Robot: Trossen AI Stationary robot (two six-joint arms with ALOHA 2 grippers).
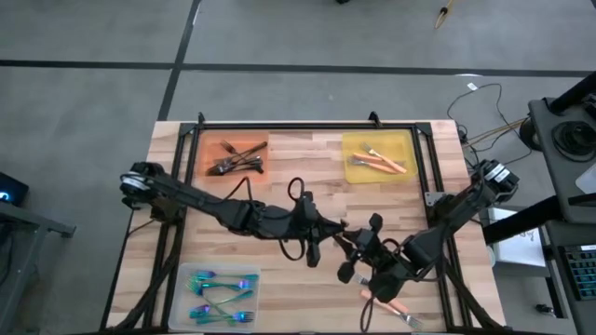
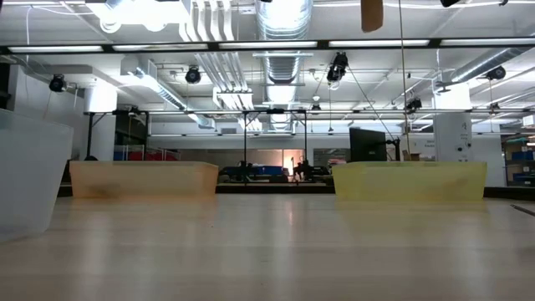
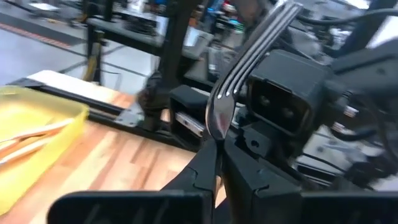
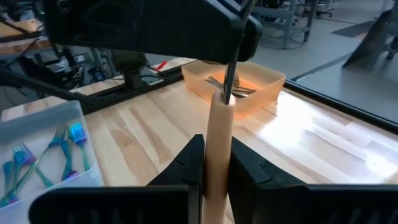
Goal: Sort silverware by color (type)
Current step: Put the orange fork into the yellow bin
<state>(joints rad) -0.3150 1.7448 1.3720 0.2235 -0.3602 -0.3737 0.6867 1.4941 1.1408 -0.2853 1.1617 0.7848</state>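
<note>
Over the middle of the table, the left gripper (image 3: pixel 214 165) pinches the fork (image 3: pixel 249 56) by its metal end and the right gripper (image 4: pixel 214 168) squeezes its orange handle (image 4: pixel 217 149), so if both pull, it may slip and drop.

We see the left gripper (image 3: pixel 214 171) clamped on a grey metal fork (image 3: pixel 239 68), tines up, tilted. Right gripper (image 3: pixel 273 102) sits just behind it. Yellow tray (image 3: pixel 59 124) on the table (image 3: pixel 134 165) holds orange-handled utensils (image 3: pixel 28 137).
</note>
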